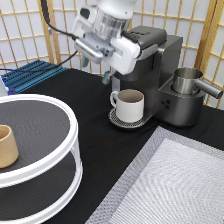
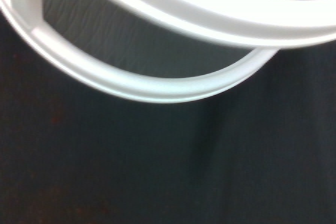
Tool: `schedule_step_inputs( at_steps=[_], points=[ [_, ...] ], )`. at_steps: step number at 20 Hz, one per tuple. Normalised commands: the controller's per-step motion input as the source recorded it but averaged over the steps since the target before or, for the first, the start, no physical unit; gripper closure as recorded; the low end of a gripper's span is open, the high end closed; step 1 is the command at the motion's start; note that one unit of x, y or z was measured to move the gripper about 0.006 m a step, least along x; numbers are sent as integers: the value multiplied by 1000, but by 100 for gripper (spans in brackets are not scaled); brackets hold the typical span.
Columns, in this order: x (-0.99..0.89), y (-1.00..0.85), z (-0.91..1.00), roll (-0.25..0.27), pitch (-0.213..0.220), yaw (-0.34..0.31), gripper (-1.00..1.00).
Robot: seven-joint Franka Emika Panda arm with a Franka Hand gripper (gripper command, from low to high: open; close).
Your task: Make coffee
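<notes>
Overhead, the arm's white hand hangs above the black surface (image 1: 95,135), in front of the upper part of the dark coffee machine (image 1: 160,75) toward the exterior view's top. The claw (image 1: 106,77) shows as two grey-teal fingers set well apart below the hand, just above and to the exterior view's left of the white handled mug (image 1: 129,105); nothing can be seen held in it. The mug stands upright on the machine's round drip tray (image 1: 116,120), its handle toward the exterior view's left. A metal jug (image 1: 187,80) sits on the machine's right side. At the exterior view's left stands a white two-tier round rack (image 1: 60,150) with a tan handleless cup (image 1: 7,146) on its upper shelf. A grey woven mat (image 1: 175,185) covers the bottom right. The coffee pod cannot be made out in either view. The wrist view shows only curved white rims (image 2: 172,92) over dark surface.
</notes>
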Motion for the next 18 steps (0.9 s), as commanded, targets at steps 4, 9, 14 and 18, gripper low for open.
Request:
schedule_step_inputs(
  at_steps=[4, 9, 14, 18],
  points=[
    [60, -59, 904, 127, 23, 263, -100],
    [104, 17, 718, 165, 49, 310, -100],
    [153, 38, 746, 163, 61, 300, -100],
    [193, 124, 731, 184, 74, 265, -100]
  ],
)
